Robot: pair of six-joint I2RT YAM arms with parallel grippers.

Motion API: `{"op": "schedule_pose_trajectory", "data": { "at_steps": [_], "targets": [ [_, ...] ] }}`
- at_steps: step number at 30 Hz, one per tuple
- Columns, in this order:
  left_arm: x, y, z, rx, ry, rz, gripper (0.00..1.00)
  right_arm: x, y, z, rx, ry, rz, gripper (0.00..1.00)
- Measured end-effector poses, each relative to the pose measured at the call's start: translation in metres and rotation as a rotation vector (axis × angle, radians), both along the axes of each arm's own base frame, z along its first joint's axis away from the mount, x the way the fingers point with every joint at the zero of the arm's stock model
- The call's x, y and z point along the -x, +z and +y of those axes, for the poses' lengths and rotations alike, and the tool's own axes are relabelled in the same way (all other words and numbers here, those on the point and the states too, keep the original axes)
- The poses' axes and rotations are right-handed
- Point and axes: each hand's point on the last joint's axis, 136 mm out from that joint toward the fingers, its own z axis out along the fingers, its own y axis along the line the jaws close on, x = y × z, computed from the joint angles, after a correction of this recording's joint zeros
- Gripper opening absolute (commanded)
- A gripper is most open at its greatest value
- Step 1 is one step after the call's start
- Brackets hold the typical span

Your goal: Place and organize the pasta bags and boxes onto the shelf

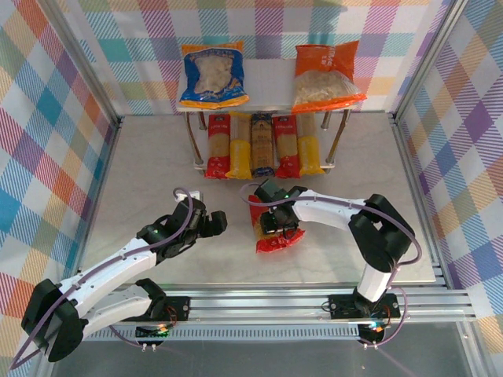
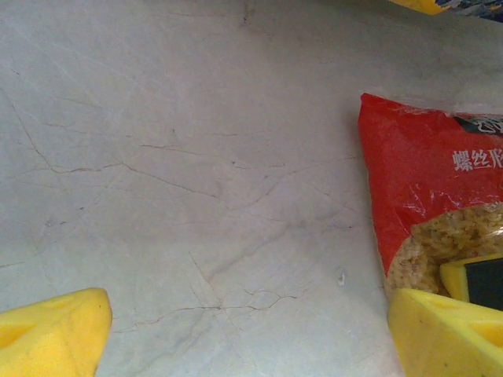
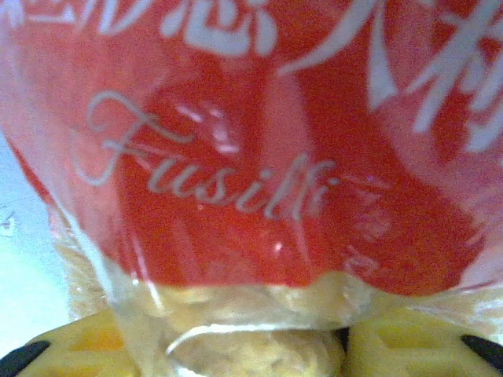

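Shelf, beyond both tools at the far side of the worktop:
- Top board: blue bag beyond the left tool, orange bag beyond the right tool, with a bare gap between them.
- Lower board: five pasta boxes side by side, running red, yellow, dark, red, yellow. This tier looks done.

One item is left. The red bag lies flat on the worktop directly under the right tool.

Right tool: jaws partly closed, with the pads pressed on either side of the red bag's clear window end. The film is creased between them. A grip is on, but the bag is not lifted.

Left tool: jaws wide, nothing in them. It hovers low over bare worktop, with the red bag just to its right.

Judgement: seven of eight items are placed. What remains is to carry the red bag forward and up from the right tool's spot into the gap on the top board.
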Motion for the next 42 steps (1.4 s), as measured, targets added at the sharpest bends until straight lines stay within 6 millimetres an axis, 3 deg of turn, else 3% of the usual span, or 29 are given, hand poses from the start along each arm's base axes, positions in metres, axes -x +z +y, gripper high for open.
{"op": "schedule_pose_trajectory", "data": {
  "at_steps": [5, 8, 9, 19, 26, 36, 39, 42],
  "targets": [
    [0.001, -0.001, 0.0, 0.003, -0.002, 0.004, 0.91, 0.002, 0.001, -0.001, -0.029, -0.001, -0.013, 0.23],
    [0.002, -0.001, 0.001, 0.004, -0.001, 0.002, 0.91, 0.004, 0.003, -0.002, -0.044, -0.001, -0.019, 0.02],
    [0.001, -0.001, 0.001, 0.006, 0.0, 0.002, 0.91, 0.005, 0.003, -0.003, -0.048, -0.001, -0.017, 0.0],
    [0.001, -0.001, 0.002, 0.007, 0.005, 0.001, 0.86, 0.026, 0.014, -0.017, -0.035, 0.006, 0.023, 0.0],
    [0.002, -0.002, 0.004, 0.009, 0.008, 0.001, 0.84, 0.03, 0.05, -0.022, -0.089, 0.019, -0.031, 0.0],
    [0.002, -0.002, 0.004, 0.013, 0.009, 0.004, 0.84, 0.041, 0.07, -0.04, -0.057, 0.042, -0.048, 0.0],
    [0.001, -0.002, 0.004, 0.012, 0.009, 0.005, 0.84, 0.04, 0.092, -0.041, -0.066, 0.056, -0.088, 0.0],
    [0.001, -0.003, 0.003, 0.011, 0.008, 0.007, 0.84, 0.033, 0.128, -0.037, -0.103, 0.078, -0.165, 0.0]
  ]
}}
